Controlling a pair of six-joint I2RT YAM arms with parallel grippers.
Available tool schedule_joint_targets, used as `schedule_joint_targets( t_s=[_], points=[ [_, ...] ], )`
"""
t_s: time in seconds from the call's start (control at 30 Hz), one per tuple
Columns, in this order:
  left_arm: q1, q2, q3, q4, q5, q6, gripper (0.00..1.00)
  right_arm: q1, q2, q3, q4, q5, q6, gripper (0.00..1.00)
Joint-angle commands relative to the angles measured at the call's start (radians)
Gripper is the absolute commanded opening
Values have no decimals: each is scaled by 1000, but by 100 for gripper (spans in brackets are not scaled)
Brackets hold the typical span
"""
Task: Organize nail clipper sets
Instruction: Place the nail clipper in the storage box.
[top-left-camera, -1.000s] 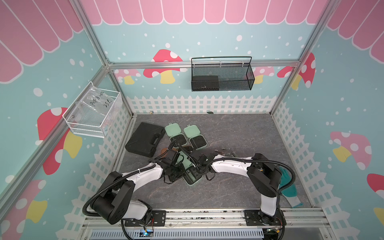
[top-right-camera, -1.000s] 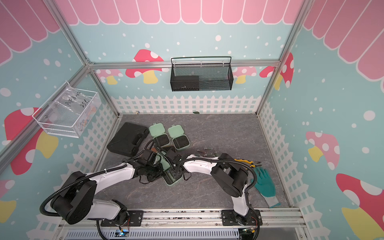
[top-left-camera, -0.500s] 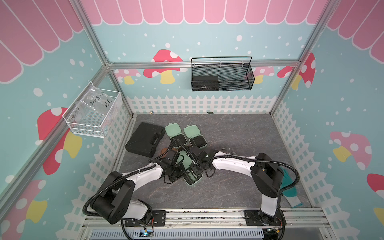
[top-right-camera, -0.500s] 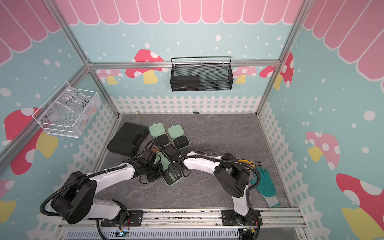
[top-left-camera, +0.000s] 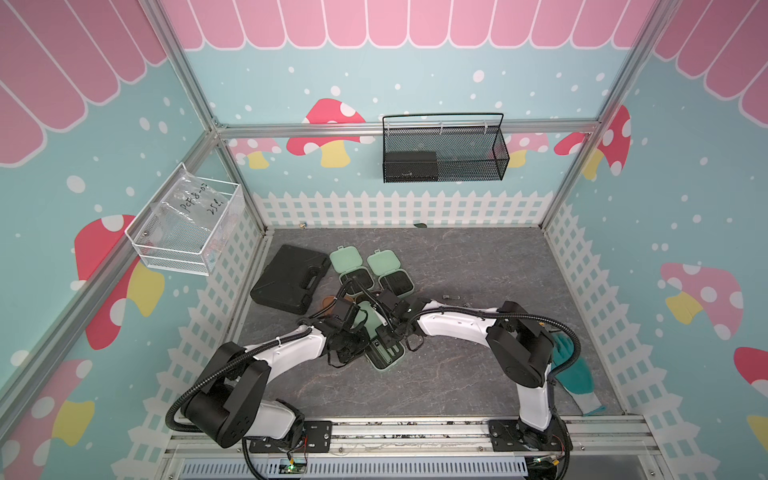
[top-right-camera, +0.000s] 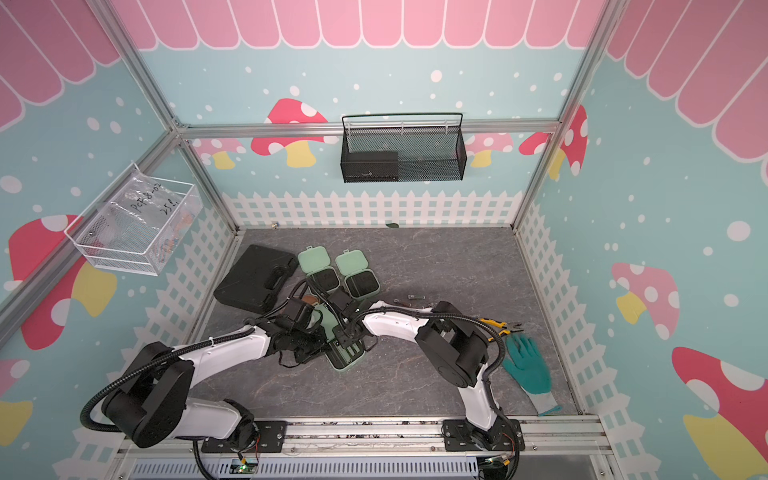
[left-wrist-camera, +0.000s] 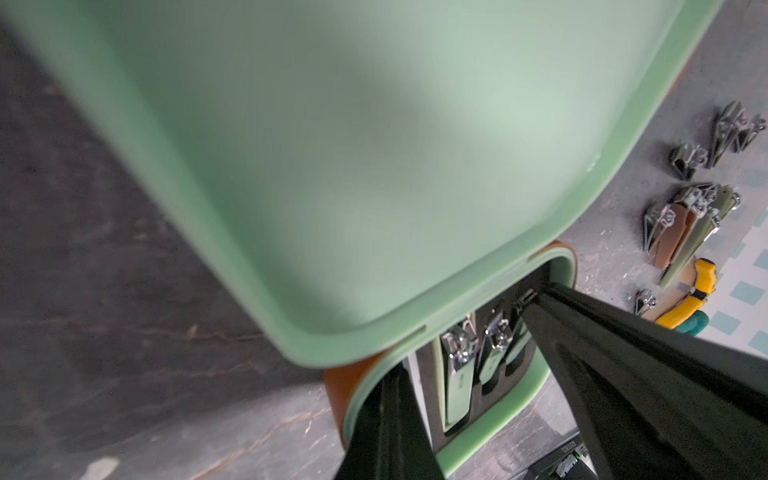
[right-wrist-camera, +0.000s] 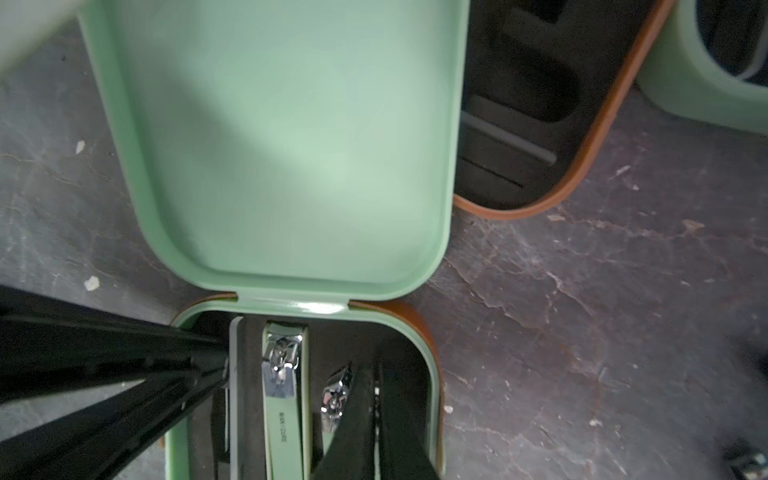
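A mint green nail clipper case (top-left-camera: 388, 355) lies open at the front middle, its lid (right-wrist-camera: 291, 145) raised. Two green-handled clippers (right-wrist-camera: 284, 399) sit in its black insert. Part of a brown case (right-wrist-camera: 519, 83) lies under it, and a brown rim shows. My left gripper (left-wrist-camera: 392, 378) is shut, with its tips on the insert's edge by a pale strip. My right gripper (right-wrist-camera: 374, 374) reaches into the far slot, and a thin silver tool glints between its closed fingers. Two more mint cases (top-left-camera: 353, 270) (top-left-camera: 390, 274) lie open behind.
A large black handled case (top-left-camera: 291, 278) lies at the back left. Loose silver clippers (left-wrist-camera: 685, 224) lie on the mat to the right. Yellow-handled pliers (top-right-camera: 496, 326) and a teal glove (top-right-camera: 528, 365) lie beyond them. A black mesh basket (top-left-camera: 442, 153) and a white wire one hang on the walls.
My right gripper's jaws have closed inside the front green case, and that arm has edged towards it. The left arm has stayed where it was.
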Motion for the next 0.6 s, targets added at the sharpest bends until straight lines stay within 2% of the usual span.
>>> schedule_joint_targets(
  t_s=[0.0,0.57],
  points=[
    [6,45,-26,-68,-71,-3,0,-1,17,4,14,-10,-7,8],
    [6,46,-28,-63,-70,-5,0,-1,-65,-258,94,5,87,7]
  ],
)
